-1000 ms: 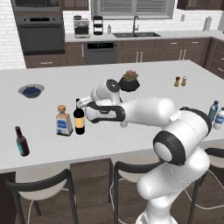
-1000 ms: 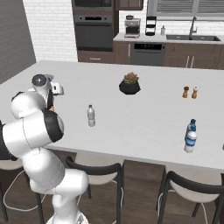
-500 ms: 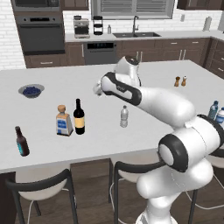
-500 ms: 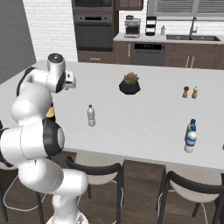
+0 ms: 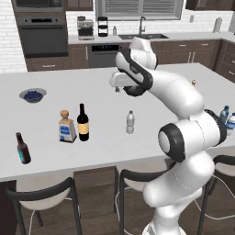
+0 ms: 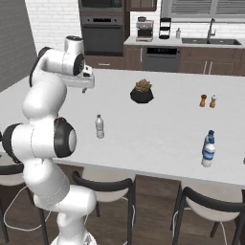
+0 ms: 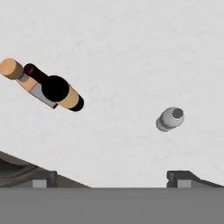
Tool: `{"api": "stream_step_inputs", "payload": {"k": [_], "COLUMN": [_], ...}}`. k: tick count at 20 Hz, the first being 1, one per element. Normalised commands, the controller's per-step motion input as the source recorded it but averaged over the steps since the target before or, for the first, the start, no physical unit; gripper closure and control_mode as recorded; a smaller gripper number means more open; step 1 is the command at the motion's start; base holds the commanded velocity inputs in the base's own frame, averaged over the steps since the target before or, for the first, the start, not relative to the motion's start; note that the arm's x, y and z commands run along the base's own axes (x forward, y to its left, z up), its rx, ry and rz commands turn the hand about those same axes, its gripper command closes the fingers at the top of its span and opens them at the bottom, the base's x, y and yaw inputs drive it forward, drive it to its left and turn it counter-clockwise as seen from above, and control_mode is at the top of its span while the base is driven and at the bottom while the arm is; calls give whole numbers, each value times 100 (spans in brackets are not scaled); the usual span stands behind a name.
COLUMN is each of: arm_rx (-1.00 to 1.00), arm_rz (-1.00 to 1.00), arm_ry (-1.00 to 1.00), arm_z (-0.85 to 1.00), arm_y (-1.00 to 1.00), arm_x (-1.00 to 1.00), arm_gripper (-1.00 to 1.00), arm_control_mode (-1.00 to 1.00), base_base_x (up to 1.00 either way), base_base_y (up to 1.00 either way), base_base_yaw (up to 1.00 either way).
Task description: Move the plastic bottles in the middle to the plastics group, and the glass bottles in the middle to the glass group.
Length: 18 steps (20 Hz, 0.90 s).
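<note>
The tall dark wine bottle [image 5: 83, 122] stands on the counter right beside the squat cork-stoppered bottle [image 5: 67, 127]; a small brown bottle [image 5: 22, 148] stands further left. My gripper [image 5: 118, 87] hangs open and empty high above the counter, up and right of them. From above, the hand view shows the wine bottle [image 7: 57, 89], the cork bottle [image 7: 13, 70] and the plain clear bottle [image 7: 170, 119] below my gripper [image 7: 111, 177]. That plain bottle [image 6: 99, 127] stands alone mid-counter. The blue-label bottle [image 6: 207, 155] stands against the teal bottle [image 6: 209, 138] at the right.
A bowl of blueberries [image 5: 33, 95] sits at the far left. A potted plant [image 6: 142, 92] and two small shakers [image 6: 208, 101] stand toward the back of the island [image 6: 158, 129]. Stools line the near edge.
My gripper was at the wine bottle a second ago; it has let go, risen and swung right and back. The wine bottle stays standing beside the cork bottle.
</note>
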Motion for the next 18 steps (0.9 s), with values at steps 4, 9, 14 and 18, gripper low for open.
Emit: {"api": "stream_step_inputs", "payload": {"k": [4,9,14,18], "arm_rx": [0,-3,-1,-4], "arm_rz": [0,-2,-14,-18], "arm_ry": [-9,-14,-2,0], "arm_z": [-87,-66,-18,-9], "arm_y": [-72,-33,-13,-16], "arm_x": [-27,-18,-13,1], "arm_gripper": [-100,-100,-100,-100], "arm_control_mode": [-100,-100,-100,-100], "base_base_x": [0,0,0,0], "base_base_y": [0,0,0,0], "base_base_yaw": [0,0,0,0]}}
